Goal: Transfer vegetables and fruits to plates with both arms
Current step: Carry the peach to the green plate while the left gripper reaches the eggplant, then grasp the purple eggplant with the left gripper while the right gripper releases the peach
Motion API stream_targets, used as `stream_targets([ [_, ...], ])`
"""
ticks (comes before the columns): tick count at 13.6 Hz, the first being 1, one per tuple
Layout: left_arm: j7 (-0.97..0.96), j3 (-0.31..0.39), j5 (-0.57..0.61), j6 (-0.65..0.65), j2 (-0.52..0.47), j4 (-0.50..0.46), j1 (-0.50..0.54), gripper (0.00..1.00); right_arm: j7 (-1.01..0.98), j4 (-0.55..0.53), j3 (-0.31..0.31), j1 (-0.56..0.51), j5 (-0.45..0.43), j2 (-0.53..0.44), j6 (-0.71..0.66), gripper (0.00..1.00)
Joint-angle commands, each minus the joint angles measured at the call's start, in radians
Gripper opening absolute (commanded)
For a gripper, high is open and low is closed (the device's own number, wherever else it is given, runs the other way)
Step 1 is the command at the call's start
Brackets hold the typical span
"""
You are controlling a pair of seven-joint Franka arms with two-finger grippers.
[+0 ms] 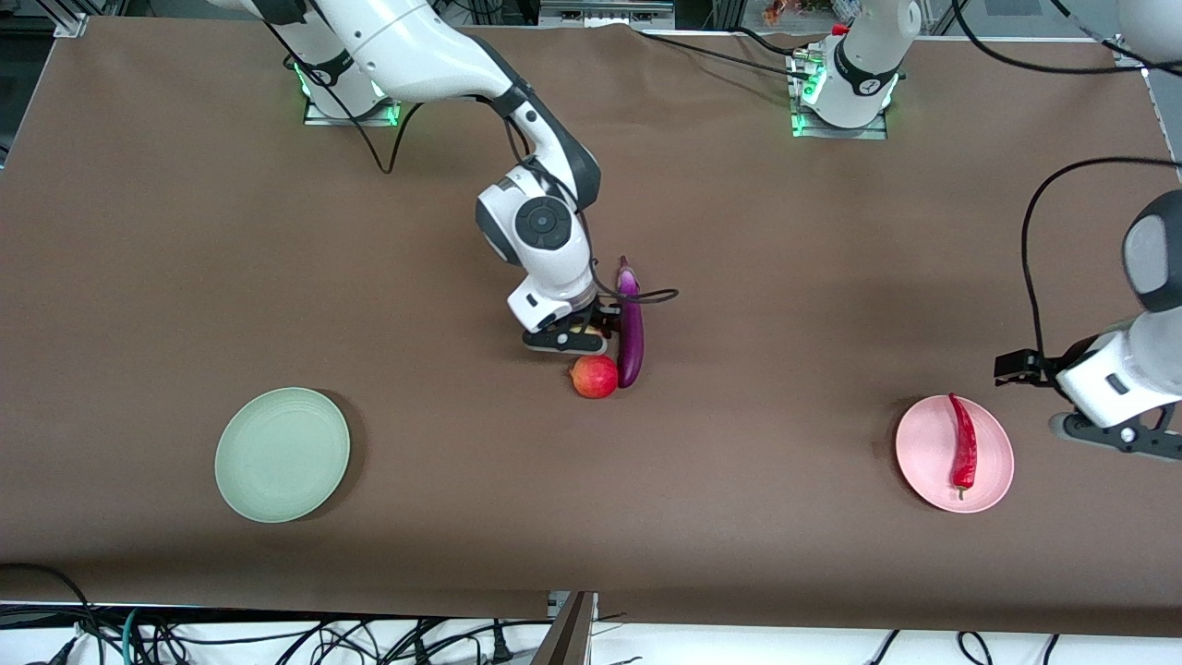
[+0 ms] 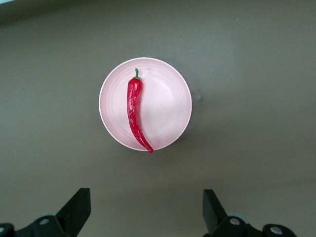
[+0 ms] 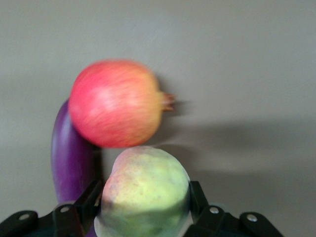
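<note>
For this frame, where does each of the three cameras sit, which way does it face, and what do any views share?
Front view: high across the table, facing both arm bases; shows the right gripper at the peach, and the left gripper beside the pink plate.
Left wrist view: looks down on the chili; fingertips show.
Right wrist view: looks past its fingers at the pomegranate and eggplant.
Shared: front and left wrist views both show chili and plate.

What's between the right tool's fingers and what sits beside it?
The yellow-green peach sits between the right tool's fingers, per the right wrist view. The red fruit and eggplant lie right beside it.
</note>
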Motion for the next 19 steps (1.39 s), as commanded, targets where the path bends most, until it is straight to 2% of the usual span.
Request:
stream_targets([
  [1, -0.106, -0.022, -0.081, -0.088, -0.07, -0.022, -0.002, 1.0, -0.162, -0.011, 0.012, -0.111, 0.01, -0.11, -0.152, 0.32],
  [3, -0.182, -0.093, -0.119, -0.168, -0.078, -0.041, -0.001, 1.0, -0.298, -0.011, 0.012, -0.197, 0.01, -0.144, -0.214, 0.32],
  [4, -0.211, -0.157, -0.123, -0.18, -0.078, -0.061, -0.001, 1.0, -0.364, -0.011, 0.007, -0.233, 0.001, -0.146, -0.226, 0.32],
  [6, -0.347, -0.26, -0.126, -0.167, -0.069, -0.101, -0.004, 1.0, -0.536, -0.012, -0.028, -0.295, -0.007, -0.158, -0.228, 0.32],
  [8, -0.49, -0.318, -0.126, -0.078, -0.054, -0.165, -0.043, 1.0, -0.691, -0.012, -0.067, -0.384, -0.007, -0.155, -0.226, 0.33],
  [11, -0.665, -0.319, -0.121, 0.116, -0.025, -0.285, -0.186, 1.0, -0.932, -0.012, -0.065, -0.554, 0.007, -0.094, -0.211, 0.33],
  [13, -0.788, -0.312, -0.104, 0.221, 0.046, -0.312, -0.288, 1.0, -1.0, -0.012, -0.068, -0.587, -0.005, -0.069, -0.191, 0.33],
  [16, -0.896, -0.311, 0.0, 0.356, 0.162, -0.313, -0.391, 1.0, -1.057, -0.012, -0.067, -0.639, -0.004, -0.032, -0.151, 0.33],
  [19, -1.058, -0.309, 0.199, 0.493, 0.265, -0.313, -0.462, 1.0, -1.083, -0.014, -0.067, -0.651, -0.007, -0.003, -0.047, 0.33],
])
